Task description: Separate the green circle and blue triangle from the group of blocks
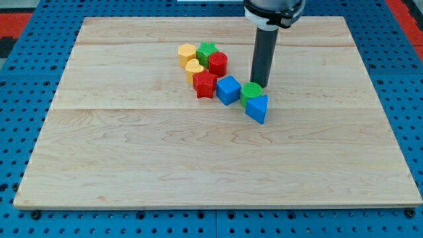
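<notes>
The green circle (251,92) sits on the wooden board (198,165), touching the blue triangle (258,108) just below and to its right. My tip (259,84) stands right behind the green circle, at its upper right edge. A blue cube (228,89) lies just left of the green circle, close to or touching it. Left of that the group continues: a red star (205,84), a yellow heart (194,69), a red cylinder (218,63), a green star (207,51) and a yellow hexagon (187,54).
The board lies on a blue pegboard table (26,79). The arm's dark rod (264,56) rises from the tip to a light grey mount at the view's top edge.
</notes>
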Robot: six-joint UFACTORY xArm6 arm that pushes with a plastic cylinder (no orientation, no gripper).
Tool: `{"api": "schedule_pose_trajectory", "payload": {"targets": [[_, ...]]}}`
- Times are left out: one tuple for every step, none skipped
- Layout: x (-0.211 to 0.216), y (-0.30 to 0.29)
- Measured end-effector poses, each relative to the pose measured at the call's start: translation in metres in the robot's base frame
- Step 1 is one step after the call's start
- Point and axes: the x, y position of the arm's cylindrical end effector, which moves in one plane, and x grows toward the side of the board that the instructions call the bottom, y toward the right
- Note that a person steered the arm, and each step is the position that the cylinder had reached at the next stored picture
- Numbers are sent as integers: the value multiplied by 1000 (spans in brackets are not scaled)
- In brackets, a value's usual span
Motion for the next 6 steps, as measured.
{"api": "schedule_pose_trajectory", "payload": {"targets": [[18,0],[43,-5],[46,-35],[48,-80],[48,-130],[44,-172]]}}
